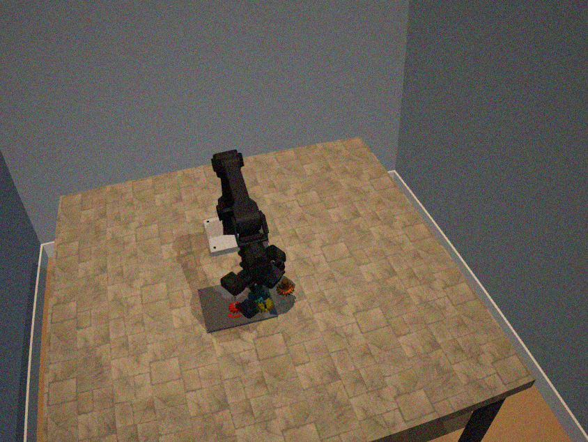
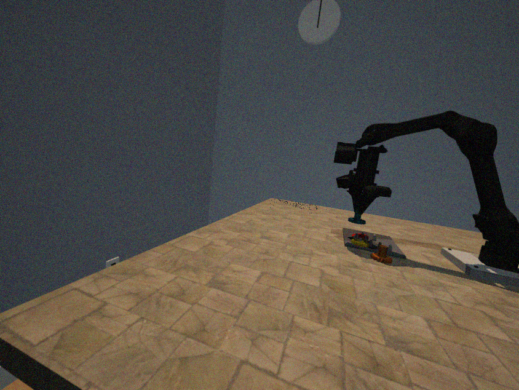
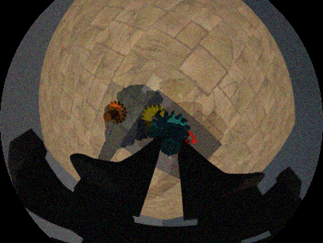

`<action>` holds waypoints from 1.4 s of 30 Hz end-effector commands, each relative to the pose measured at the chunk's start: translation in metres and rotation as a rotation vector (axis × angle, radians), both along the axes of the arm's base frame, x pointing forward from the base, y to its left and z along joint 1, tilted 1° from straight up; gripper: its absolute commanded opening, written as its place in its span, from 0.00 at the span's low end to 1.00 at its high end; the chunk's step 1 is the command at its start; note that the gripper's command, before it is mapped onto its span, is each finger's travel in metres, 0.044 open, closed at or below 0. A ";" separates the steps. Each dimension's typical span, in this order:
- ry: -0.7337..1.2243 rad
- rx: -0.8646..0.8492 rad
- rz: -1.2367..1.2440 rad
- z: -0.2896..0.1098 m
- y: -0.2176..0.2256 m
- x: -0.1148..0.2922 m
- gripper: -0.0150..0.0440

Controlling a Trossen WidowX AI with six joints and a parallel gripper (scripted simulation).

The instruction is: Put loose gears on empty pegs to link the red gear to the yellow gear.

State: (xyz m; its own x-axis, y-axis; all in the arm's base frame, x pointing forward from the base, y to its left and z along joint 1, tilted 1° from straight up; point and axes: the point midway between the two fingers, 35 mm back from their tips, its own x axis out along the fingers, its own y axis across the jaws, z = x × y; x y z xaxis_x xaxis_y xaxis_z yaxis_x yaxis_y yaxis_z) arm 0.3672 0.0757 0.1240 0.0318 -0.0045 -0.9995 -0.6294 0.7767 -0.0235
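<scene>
My gripper (image 2: 357,214) (image 3: 170,141) is shut on the teal gear (image 2: 356,220) (image 3: 178,122) (image 1: 257,295) by its upright handle and holds it in the air above the grey board (image 1: 214,321) (image 3: 205,144) (image 2: 348,237). The red gear (image 1: 233,307) (image 2: 360,235) is on the board, mostly hidden by the teal gear in the wrist view, where the red arrow (image 3: 192,137) shows. The yellow gear (image 1: 265,305) (image 2: 359,243) (image 3: 151,113) sits near the board's edge. An orange gear (image 1: 285,288) (image 2: 381,257) (image 3: 116,112) stands on the table beside the board. The pegs are mostly hidden or in shadow.
The white base plate (image 1: 219,242) (image 2: 458,256) lies behind the board, under the arm. The arm's shadow falls over the board and the table near the orange gear. The stone-patterned table (image 1: 332,361) (image 2: 251,302) (image 3: 165,58) surrounds the board.
</scene>
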 end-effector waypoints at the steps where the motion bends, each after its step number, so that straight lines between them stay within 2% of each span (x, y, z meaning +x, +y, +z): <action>1: -0.002 -0.003 0.000 -0.003 -0.007 -0.002 0.25; 14: 0.001 -0.005 0.002 -0.018 -0.029 -0.006 0.25; 42: 0.001 -0.007 0.051 -0.021 -0.028 -0.005 0.25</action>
